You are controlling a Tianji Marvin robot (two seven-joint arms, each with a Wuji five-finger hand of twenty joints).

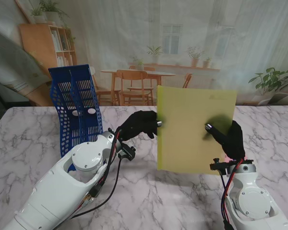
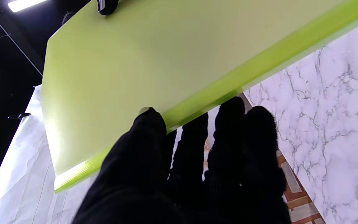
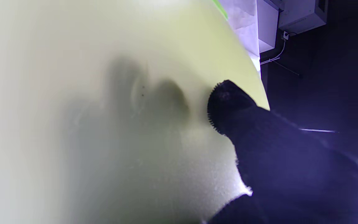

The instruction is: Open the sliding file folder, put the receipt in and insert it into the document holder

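Note:
A yellow-green file folder (image 1: 194, 129) is held upright above the middle of the table, its flat face toward me. My left hand (image 1: 141, 124), in a black glove, pinches the folder's left edge, thumb on the near face and fingers behind; the left wrist view shows that hand (image 2: 179, 161) gripping the folder (image 2: 141, 68) by its thicker spine bar (image 2: 259, 62). My right hand (image 1: 228, 136) holds the right part, thumb on the near face, fingers showing as a shadow through the sheet (image 3: 104, 124). The blue mesh document holder (image 1: 77, 108) stands at the left. The pink receipt is partly visible behind my right wrist.
The marble table (image 1: 29, 139) stretches around both arms. A printed backdrop of a room hangs behind the table's far edge. The document holder stands just beyond my left forearm (image 1: 86, 163).

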